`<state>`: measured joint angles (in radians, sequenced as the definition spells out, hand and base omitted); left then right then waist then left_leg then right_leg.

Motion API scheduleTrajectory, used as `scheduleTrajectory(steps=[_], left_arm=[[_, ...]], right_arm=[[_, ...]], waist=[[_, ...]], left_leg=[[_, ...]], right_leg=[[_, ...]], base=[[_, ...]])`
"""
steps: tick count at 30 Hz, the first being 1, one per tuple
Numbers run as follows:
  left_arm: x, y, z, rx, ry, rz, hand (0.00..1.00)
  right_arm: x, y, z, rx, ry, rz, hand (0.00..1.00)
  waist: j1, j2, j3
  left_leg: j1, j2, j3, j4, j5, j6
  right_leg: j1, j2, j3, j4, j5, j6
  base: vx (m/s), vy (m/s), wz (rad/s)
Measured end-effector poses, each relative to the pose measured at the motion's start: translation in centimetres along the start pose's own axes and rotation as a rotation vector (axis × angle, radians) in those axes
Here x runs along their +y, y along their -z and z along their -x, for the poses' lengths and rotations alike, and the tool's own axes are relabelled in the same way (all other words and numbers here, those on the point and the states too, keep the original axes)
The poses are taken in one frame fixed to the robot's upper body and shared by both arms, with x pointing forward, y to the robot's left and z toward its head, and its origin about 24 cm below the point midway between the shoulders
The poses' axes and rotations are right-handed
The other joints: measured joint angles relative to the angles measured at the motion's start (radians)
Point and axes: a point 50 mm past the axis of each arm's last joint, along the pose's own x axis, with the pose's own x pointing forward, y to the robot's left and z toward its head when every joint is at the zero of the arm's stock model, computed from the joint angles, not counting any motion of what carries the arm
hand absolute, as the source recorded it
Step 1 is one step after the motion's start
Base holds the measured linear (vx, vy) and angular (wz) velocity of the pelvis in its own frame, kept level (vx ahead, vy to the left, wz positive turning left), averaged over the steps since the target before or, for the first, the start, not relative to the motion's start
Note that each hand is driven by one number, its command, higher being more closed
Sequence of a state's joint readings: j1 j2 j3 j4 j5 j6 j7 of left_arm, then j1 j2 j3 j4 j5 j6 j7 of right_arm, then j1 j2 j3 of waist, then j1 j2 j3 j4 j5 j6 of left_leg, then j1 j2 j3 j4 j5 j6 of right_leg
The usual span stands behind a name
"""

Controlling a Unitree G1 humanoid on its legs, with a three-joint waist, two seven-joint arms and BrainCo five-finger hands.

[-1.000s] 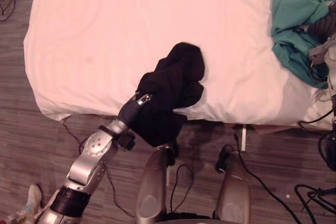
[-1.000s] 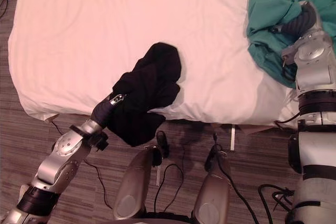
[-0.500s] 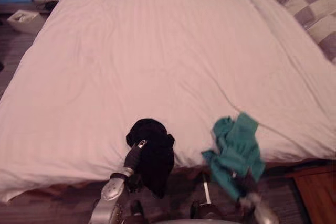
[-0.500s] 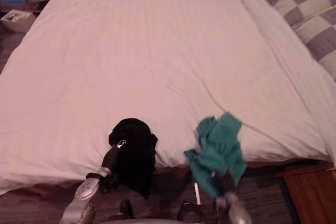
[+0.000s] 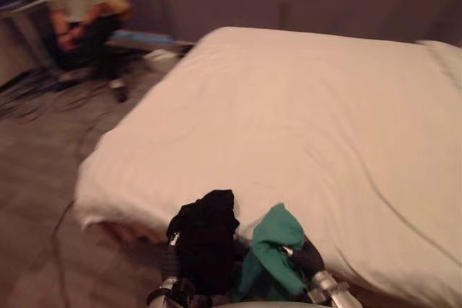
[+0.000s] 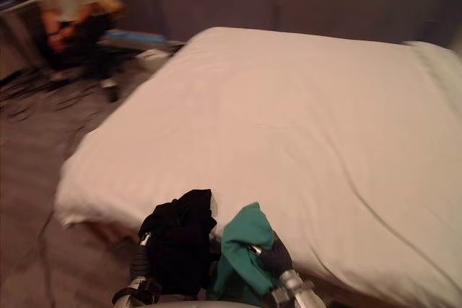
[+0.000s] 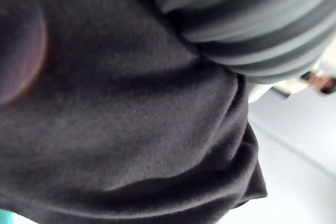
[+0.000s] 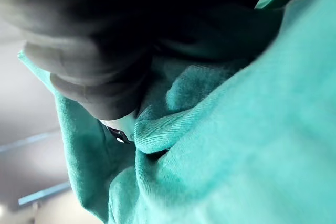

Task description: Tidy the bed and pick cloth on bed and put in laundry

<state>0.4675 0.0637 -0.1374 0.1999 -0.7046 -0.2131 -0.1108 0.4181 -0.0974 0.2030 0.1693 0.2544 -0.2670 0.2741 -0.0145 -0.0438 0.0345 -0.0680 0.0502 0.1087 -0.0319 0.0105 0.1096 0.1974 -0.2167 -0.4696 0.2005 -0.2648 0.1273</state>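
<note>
A black cloth [image 5: 206, 239] is bunched over my left hand [image 5: 171, 263] at the near edge of the white bed [image 5: 303, 128]. It covers the hand past the dark ribbed cover [image 7: 252, 19]. Right beside it hangs a teal cloth [image 5: 271, 254], lifted off the bed by my right hand [image 5: 309, 259]. In the right wrist view my thumb [image 8: 100, 95] presses into the teal cloth [image 8: 236, 129], which folds round the hand. The two cloths touch each other in front of the bed's near edge.
The bed cover lies mostly smooth, with a long crease [image 5: 404, 214] toward the right. A person [image 5: 76, 12] sits at the far left by a desk. A blue item [image 5: 144, 37] and a white object [image 5: 164, 59] lie on the wood floor [image 5: 43, 178] near the bed's far corner.
The camera has swung up and to the left, bringing the room's left side into view. The teal cloth has come in close beside the black one; both stay lifted.
</note>
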Motion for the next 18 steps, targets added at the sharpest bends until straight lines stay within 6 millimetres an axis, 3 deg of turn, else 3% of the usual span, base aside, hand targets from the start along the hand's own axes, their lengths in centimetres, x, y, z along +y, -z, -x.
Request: scheduleTrajectory(steps=[1,2,3,4,5,6,7,8,10,11,12,13,15,16,17,18], left_arm=[[-0.3,-0.4,-0.5,-0.016,0.025,-0.004,1.00],[-0.5,-0.6,-0.9,-0.026,0.035,-0.004,1.00],[-1.0,-0.5,-1.1,-0.024,0.048,0.002,1.00],[-2.1,-0.2,-1.6,-0.018,0.077,0.022,1.00],[-2.3,-0.4,-1.8,-0.029,0.073,0.030,1.00],[-2.1,-1.0,-2.3,-0.052,0.058,0.019,1.00],[-1.9,-1.2,-2.5,-0.052,0.052,0.004,1.00],[-0.8,-0.4,-2.7,-0.005,-0.003,-0.034,1.00],[0.7,0.9,-1.8,0.054,-0.070,-0.050,1.00],[1.7,1.6,-1.1,0.094,-0.104,-0.061,1.00],[2.4,2.0,-0.7,0.117,-0.116,-0.071,1.00],[2.5,1.9,-0.7,0.121,-0.108,-0.082,1.00],[2.4,1.4,-1.7,0.133,-0.047,-0.161,1.00],[2.3,1.4,-2.1,0.148,-0.026,-0.194,1.00],[2.6,0.6,-2.6,0.149,0.000,-0.258,1.00],[2.4,0.7,-2.8,0.155,0.021,-0.283,1.00]], right_arm=[[-0.3,-0.2,-0.3,-0.005,0.038,0.004,1.00],[-0.6,-0.4,-0.5,-0.008,0.060,0.012,1.00],[-1.4,-0.5,-0.5,0.001,0.100,0.036,1.00],[-2.5,-0.6,-0.3,0.015,0.152,0.056,1.00],[-3.0,-0.8,-0.7,0.015,0.163,0.070,1.00],[-3.1,-1.4,-1.9,-0.003,0.156,0.082,1.00],[-3.1,-1.8,-2.3,-0.013,0.155,0.089,1.00],[-3.3,-1.2,-2.9,0.021,0.167,0.094,1.00],[-3.3,-2.3,-3.9,-0.008,0.146,0.122,1.00],[-3.1,-2.9,-4.6,-0.029,0.136,0.134,1.00],[-3.1,-3.0,-4.8,-0.033,0.143,0.136,1.00],[-3.2,-3.0,-4.9,-0.035,0.149,0.134,1.00],[-3.6,-2.8,-4.9,-0.033,0.206,0.118,1.00],[-3.8,-2.4,-4.6,-0.022,0.234,0.105,1.00],[-3.1,-1.8,-4.6,-0.024,0.253,0.063,1.00],[-3.0,-2.1,-4.6,-0.048,0.257,0.057,1.00]], waist=[[0.003,-0.003,0.001],[0.003,-0.004,0.002],[0.006,0.027,0.000],[-0.009,0.070,0.012],[-0.011,0.099,0.021],[-0.008,0.093,0.040],[-0.002,0.091,0.050],[0.030,0.073,0.053],[0.045,0.064,0.062],[0.049,0.054,0.074],[0.046,0.048,0.079],[0.038,0.044,0.084],[0.019,0.041,0.128],[0.004,0.042,0.134],[-0.021,-0.012,0.145],[-0.025,0.000,0.156]], left_leg=[[-0.036,0.003,0.105,0.027,-0.015,0.047],[-0.065,0.014,0.212,0.083,0.000,0.060],[-0.091,0.025,0.366,0.156,0.107,0.108],[-0.090,0.020,0.439,0.143,0.121,0.122],[-0.089,0.016,0.441,0.119,0.122,0.123],[-0.091,-0.007,0.463,0.098,0.097,0.125],[-0.093,-0.013,0.486,0.113,0.056,0.117],[-0.083,-0.017,0.484,0.122,0.034,0.069],[-0.073,-0.046,0.464,0.111,0.020,0.044],[-0.058,-0.072,0.432,0.104,0.008,0.043],[-0.052,-0.088,0.388,0.096,0.007,0.044],[-0.051,-0.093,0.362,0.091,0.009,0.042],[0.010,-0.116,0.262,0.017,0.013,0.021],[0.037,-0.123,0.243,-0.020,-0.017,-0.024],[0.027,-0.122,0.243,0.124,-0.077,0.044],[0.028,-0.082,0.244,0.191,-0.089,0.038]], right_leg=[[0.030,-0.014,-0.109,-0.011,0.015,-0.008],[0.048,-0.024,-0.171,0.003,0.015,-0.008],[0.079,-0.026,-0.263,0.066,0.015,-0.009],[0.056,-0.057,-0.300,0.249,0.015,-0.025],[0.040,-0.032,-0.289,0.258,-0.044,0.006],[0.026,-0.001,-0.279,0.045,-0.011,0.015],[0.033,0.006,-0.292,0.029,0.025,-0.005],[0.059,-0.011,-0.351,0.050,0.033,-0.002],[0.060,-0.041,-0.356,0.126,0.021,0.018],[0.052,-0.085,-0.337,0.224,0.017,0.007],[-0.006,-0.116,-0.246,0.372,0.009,-0.071],[-0.039,-0.107,-0.182,0.420,-0.009,-0.076],[-0.135,-0.011,0.027,0.511,-0.051,-0.048],[-0.177,0.030,0.085,0.511,-0.056,-0.052],[-0.252,0.016,0.192,0.498,-0.061,-0.046],[-0.268,0.032,0.223,0.492,-0.070,-0.023]], base=[[0.13,0.065,3.40],[0.15,0.115,3.50],[0.13,0.131,3.74],[0.12,0.165,3.60],[0.04,0.215,3.30],[0.02,0.208,2.17],[0.03,0.210,2.12],[0.06,0.121,1.32],[0.02,0.089,0.86],[0.00,0.112,0.74],[0.02,0.100,0.89],[0.04,0.072,1.13],[0.05,0.030,1.50],[0.18,-0.003,1.74],[0.23,-0.057,1.36],[0.31,-0.093,1.29]])
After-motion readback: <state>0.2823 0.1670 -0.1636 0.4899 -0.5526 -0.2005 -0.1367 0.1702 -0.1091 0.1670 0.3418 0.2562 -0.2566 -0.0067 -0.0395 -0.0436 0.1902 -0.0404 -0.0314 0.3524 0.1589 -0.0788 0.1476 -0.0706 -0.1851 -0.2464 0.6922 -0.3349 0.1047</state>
